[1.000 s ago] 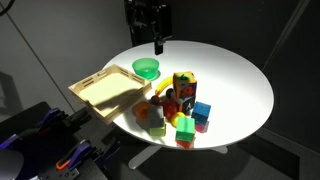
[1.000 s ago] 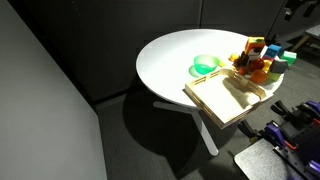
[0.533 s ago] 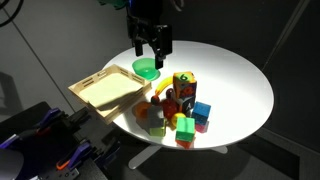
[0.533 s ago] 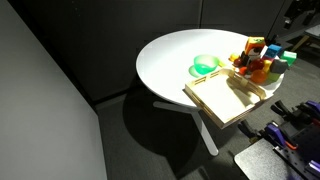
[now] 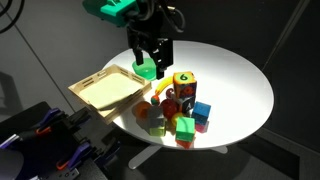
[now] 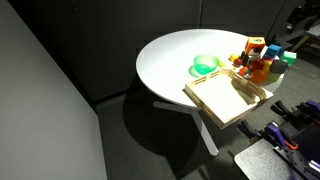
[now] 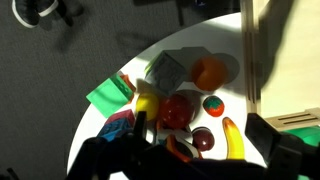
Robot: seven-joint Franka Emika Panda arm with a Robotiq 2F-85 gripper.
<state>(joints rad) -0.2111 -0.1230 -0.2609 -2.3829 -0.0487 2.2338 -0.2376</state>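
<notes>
My gripper (image 5: 150,62) is open and empty. It hangs over the round white table (image 5: 235,80), well above a green bowl (image 5: 147,70) and a pile of toy food and blocks (image 5: 178,105). In the wrist view the open fingers (image 7: 200,140) frame a yellow banana (image 7: 232,138), a dark plum (image 7: 202,138), a red apple (image 7: 177,110) and a red fruit with a green top (image 7: 214,105). An orange (image 7: 209,72) and a grey cube (image 7: 165,70) lie beyond them. The gripper touches nothing.
A wooden tray (image 5: 105,88) sits at the table's edge next to the bowl; it also shows in an exterior view (image 6: 228,97) with the green bowl (image 6: 206,65) and the toy pile (image 6: 262,60). Coloured blocks (image 5: 200,115) lie at the near edge. Dark equipment stands below the table.
The gripper has come down from above the table's far side toward the bowl and toy pile, staying open. The objects have not moved.
</notes>
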